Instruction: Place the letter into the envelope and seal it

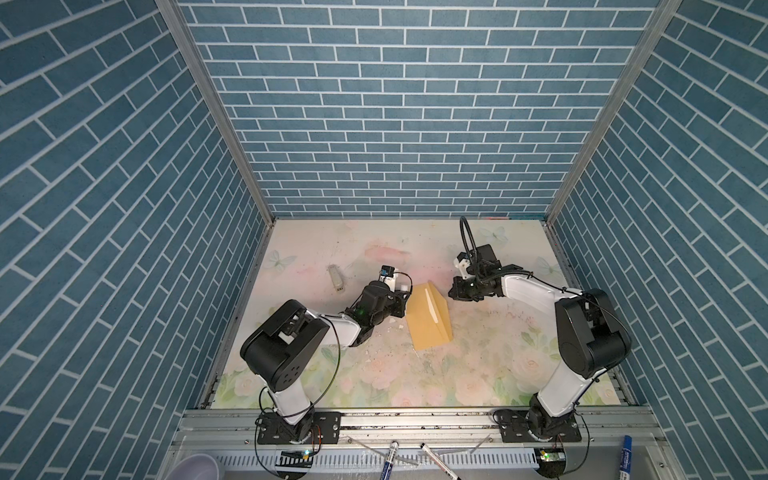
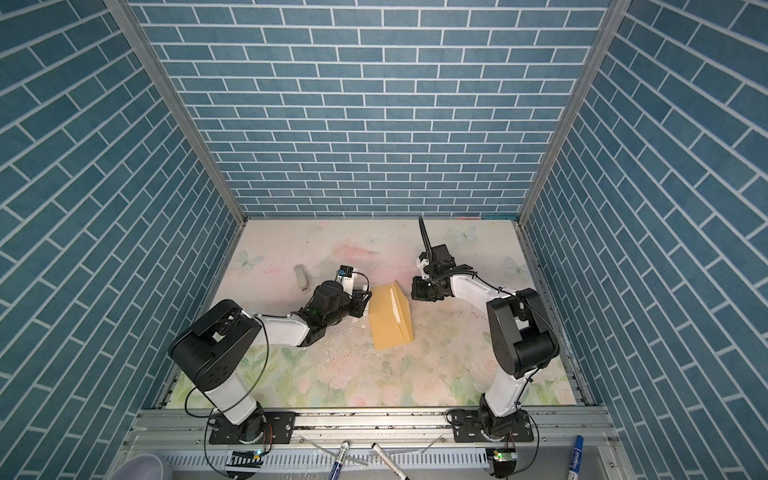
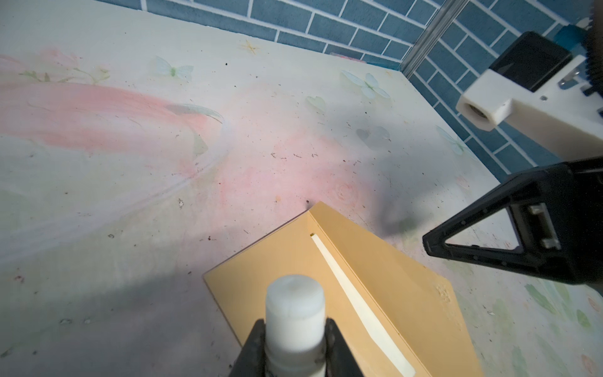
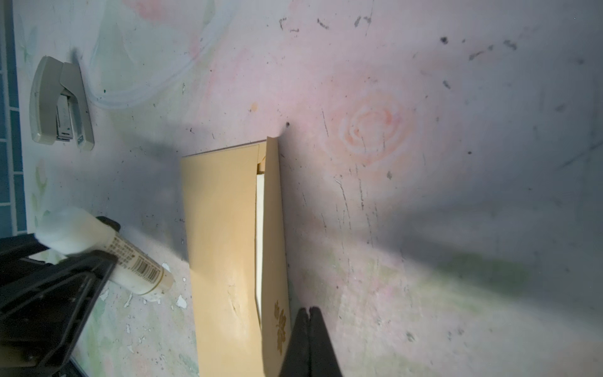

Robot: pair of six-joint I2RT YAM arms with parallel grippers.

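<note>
Tabletop (image 1: 478, 374): L arm (image 1: 336, 328) low w/ glue-stick (image 3: 293, 303), R arm (image 1: 528, 293) prob. beside envelope (image 1: 422, 332).

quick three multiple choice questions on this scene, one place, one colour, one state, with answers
1. In both top views, the stapler lies: A) left of the envelope B) right of it C) on it
2. The envelope is: A) blue B) mustard yellow C) white
3. The left gripper is: A) open, empty B) shut on the glue stick C) shut on the stapler

Answers: 1 A, it lies to the envelope's left, apart from it; 2 B, its paper is mustard yellow; 3 B, the left wrist view shows the white tube clamped in its jaws.
</note>
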